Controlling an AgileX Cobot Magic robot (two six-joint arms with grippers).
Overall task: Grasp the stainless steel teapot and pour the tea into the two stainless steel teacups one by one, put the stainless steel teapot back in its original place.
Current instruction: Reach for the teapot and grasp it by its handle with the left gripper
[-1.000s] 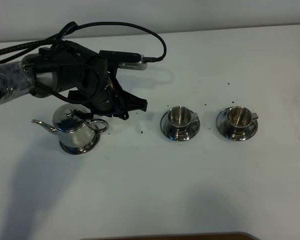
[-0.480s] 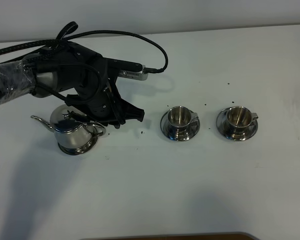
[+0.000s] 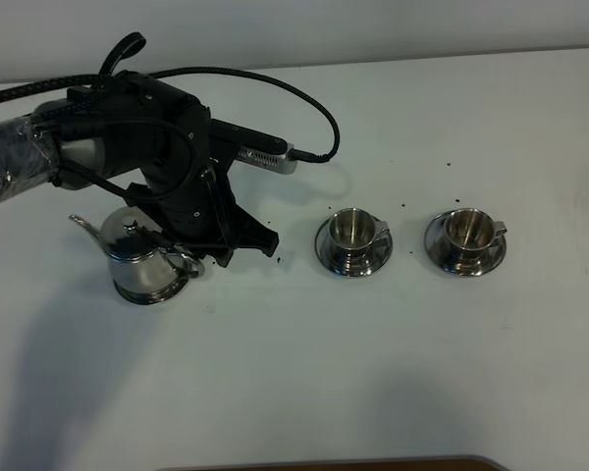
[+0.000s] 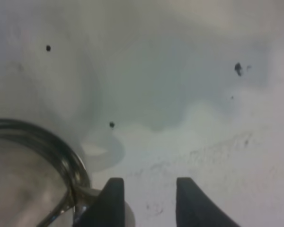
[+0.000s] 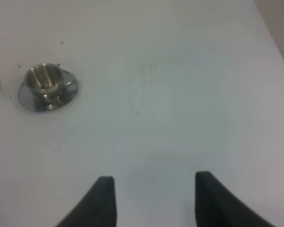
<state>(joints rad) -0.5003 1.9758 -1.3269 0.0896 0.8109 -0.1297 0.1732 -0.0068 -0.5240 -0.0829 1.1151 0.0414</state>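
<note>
Two teacups (image 3: 353, 232) wait at right; the teapot (image 3: 142, 263), at the bench's (image 3: 373, 373) left, has swung its spout round as our left gripper (image 4: 149, 191) moved beside the handle (image 3: 190, 263). Its fingers, like those of the right gripper (image 5: 151, 194), stand apart, so we judge the grasp not yet made.

We look down on a white table (image 3: 373, 373), its surface dotted with small dark specks (image 3: 278, 260), with one lone speck (image 3: 449, 164) farther back. Faint grey scuffs (image 3: 581, 201) mark its right side. A brown edge (image 3: 373, 463) shows along the near side, and a pale wall (image 3: 373, 25) stands behind.
</note>
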